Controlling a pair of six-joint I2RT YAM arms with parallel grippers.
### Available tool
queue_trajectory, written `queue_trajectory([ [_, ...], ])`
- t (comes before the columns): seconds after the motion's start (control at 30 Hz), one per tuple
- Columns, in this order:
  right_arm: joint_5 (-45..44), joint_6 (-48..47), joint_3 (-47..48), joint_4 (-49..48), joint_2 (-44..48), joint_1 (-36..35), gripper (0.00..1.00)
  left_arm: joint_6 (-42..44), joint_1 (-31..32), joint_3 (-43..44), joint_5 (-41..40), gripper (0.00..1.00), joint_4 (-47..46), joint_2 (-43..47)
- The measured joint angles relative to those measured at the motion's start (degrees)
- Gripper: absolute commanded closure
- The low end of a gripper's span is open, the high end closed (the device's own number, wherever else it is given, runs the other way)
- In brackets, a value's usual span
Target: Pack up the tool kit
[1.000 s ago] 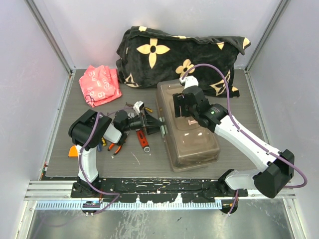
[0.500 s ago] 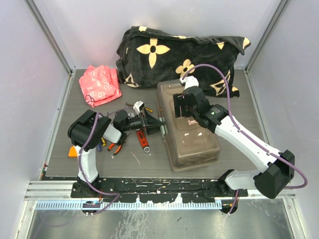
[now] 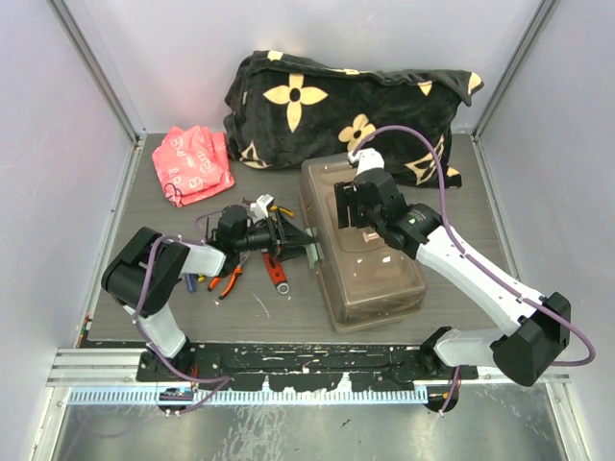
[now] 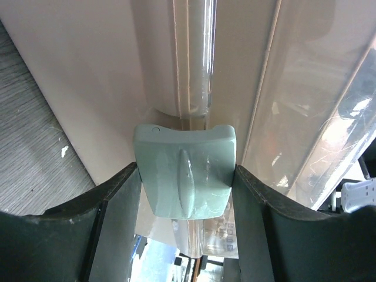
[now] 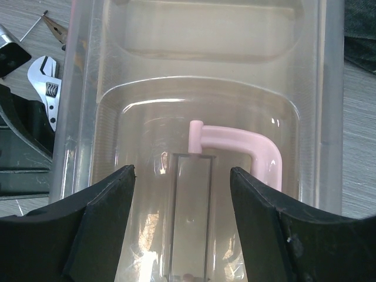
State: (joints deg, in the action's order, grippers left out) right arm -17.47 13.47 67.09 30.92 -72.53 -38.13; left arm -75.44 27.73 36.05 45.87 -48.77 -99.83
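The toolbox's point(image 3: 370, 283) smooth grey-green latch point(image 4: 194, 150) is gripped between the left gripper's point(image 4: 185, 173) jaws, on the toolbox's left side. The right gripper's point(image 5: 180, 176) jaws are spread wide over the clear plastic lid point(image 5: 200, 100), with nothing held and the curved pale handle point(image 5: 247, 144) under them. Pliers point(image 3: 229, 281) are seen left of the toolbox, and a soft blanket point(image 3: 327, 96) behind it.

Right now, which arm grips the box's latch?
The left arm: its jaws pinch the pale green latch; the right arm, jaws open, is over the lid.

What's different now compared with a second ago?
The left arm swung its elbow outward to its left, while the left gripper stayed clamped on the latch of the toolbox. The right gripper stayed open above the lid. The tools and blanket did not move.
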Motion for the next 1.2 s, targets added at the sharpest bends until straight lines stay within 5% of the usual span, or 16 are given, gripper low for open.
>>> queue_trajectory([
  [0.4, 0.2, 0.2, -1.6, -0.7, 1.7, 0.0, 0.29, 2.3, 0.3, 0.1, -1.7, 1.00, 7.9, 5.6],
  [0.63, 0.5, 0.2, -1.8, -0.9, 1.8, 0.0, 0.29, 2.4, 0.4, -0.6, -2.2, 0.41, 8.3, 6.6],
  [0.93, 0.6, 0.2, -2.5, -1.6, 2.3, 0.0, 0.29, 1.0, -0.3, -1.2, -1.5, 0.15, 6.5, 7.5],
  [1.2, 0.6, 0.2, -2.5, -1.6, 2.3, 0.0, 0.28, 1.6, -3.5, -2.4, 1.1, 0.14, 6.9, 15.2],
])
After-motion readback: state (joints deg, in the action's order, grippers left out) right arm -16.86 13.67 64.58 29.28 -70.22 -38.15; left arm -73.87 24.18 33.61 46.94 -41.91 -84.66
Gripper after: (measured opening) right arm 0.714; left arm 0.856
